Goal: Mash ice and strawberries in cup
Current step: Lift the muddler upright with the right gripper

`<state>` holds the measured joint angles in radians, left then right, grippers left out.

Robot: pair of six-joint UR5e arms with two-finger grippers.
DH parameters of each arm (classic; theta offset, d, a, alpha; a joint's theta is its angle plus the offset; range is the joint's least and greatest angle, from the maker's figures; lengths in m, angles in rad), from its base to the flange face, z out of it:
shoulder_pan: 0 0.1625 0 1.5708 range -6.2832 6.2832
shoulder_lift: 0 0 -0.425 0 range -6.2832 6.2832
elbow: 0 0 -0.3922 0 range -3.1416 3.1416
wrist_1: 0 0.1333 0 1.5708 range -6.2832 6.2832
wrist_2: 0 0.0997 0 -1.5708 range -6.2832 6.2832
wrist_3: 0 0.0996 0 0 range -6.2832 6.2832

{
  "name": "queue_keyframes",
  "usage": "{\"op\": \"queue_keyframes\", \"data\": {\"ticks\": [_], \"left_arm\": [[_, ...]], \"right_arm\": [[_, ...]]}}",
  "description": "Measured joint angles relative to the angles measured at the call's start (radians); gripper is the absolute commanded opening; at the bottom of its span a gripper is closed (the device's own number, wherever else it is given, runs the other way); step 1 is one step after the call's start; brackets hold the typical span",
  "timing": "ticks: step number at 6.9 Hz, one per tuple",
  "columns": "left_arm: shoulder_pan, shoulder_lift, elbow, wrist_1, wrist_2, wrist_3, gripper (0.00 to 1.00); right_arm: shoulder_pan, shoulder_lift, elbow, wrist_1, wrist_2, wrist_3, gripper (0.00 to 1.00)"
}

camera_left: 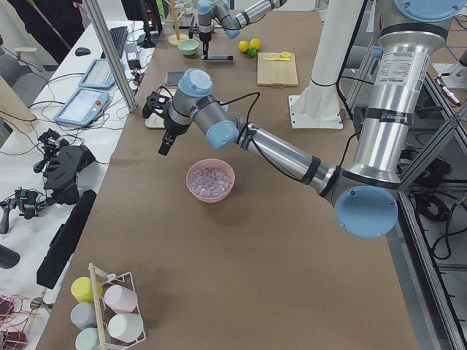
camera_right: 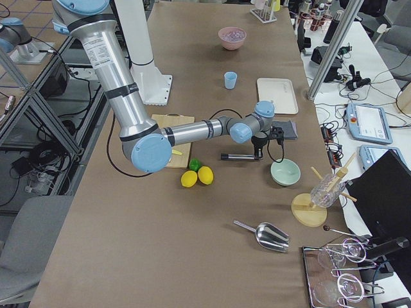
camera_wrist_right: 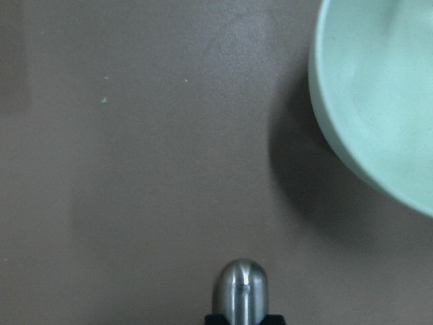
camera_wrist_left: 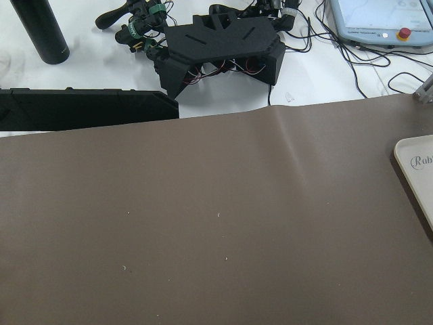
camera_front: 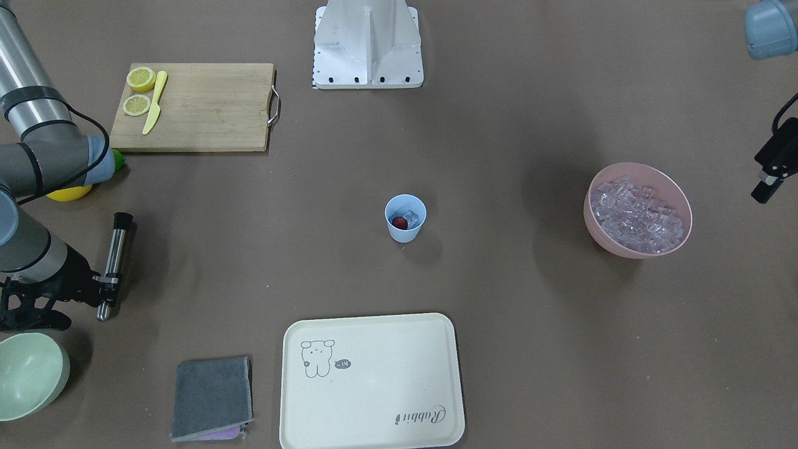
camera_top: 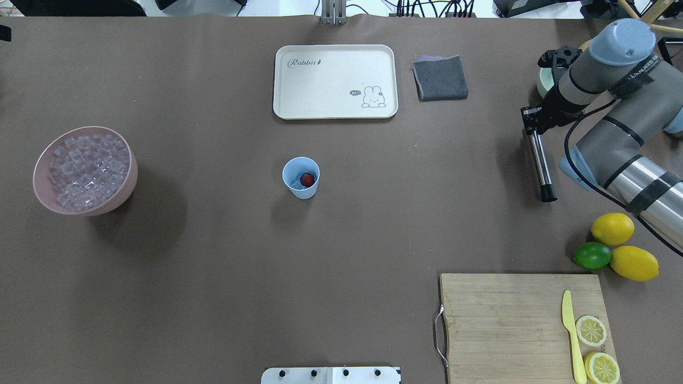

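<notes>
Plastic, smooth and pale blue, the tapered cup (camera_front: 405, 218) stands mid-table. It holds a red strawberry (camera_front: 398, 222) beside glassy ice (camera_front: 411, 218); the berry's leaves are too small to make out. Well away from the cup, the right gripper (camera_top: 531, 118) is clamped around a polished steel rod (camera_top: 540, 165) with a black tip. On the cup's other side the left gripper (camera_front: 764, 189) is cut off at the frame edge, and its spread cannot be told.

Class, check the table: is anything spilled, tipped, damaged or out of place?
Nothing stands out. The cup stands upright with the strawberry and ice inside, and the pink bowl holds its cubes; no spill shows on the table.
</notes>
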<state>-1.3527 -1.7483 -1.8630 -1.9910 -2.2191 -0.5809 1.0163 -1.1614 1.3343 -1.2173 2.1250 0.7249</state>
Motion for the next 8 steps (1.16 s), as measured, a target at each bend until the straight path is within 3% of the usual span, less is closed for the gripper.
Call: {"op": "queue_keyframes", "data": {"ticks": [2,4,6,8], "left_arm": [[-0.005,0.004,-0.002,0.001,-0.014,0.013,0.98],[-0.016,0.002,-0.001,0.006,-0.023,0.015,0.98],[-0.069,0.028,0.0,0.02,-0.04,0.015,0.98],[-0.197,0.144,0.002,0.02,-0.044,0.017,0.98]], "right_arm": [[0.077,0.026,0.109,-0.098,0.059,-0.024,0.0],[0.129,0.035,0.285,-0.154,0.072,-0.035,0.0],[0.144,0.05,0.391,-0.111,0.056,-0.018,0.0],[0.095,0.088,0.42,0.02,-0.007,-0.015,0.0]]}}
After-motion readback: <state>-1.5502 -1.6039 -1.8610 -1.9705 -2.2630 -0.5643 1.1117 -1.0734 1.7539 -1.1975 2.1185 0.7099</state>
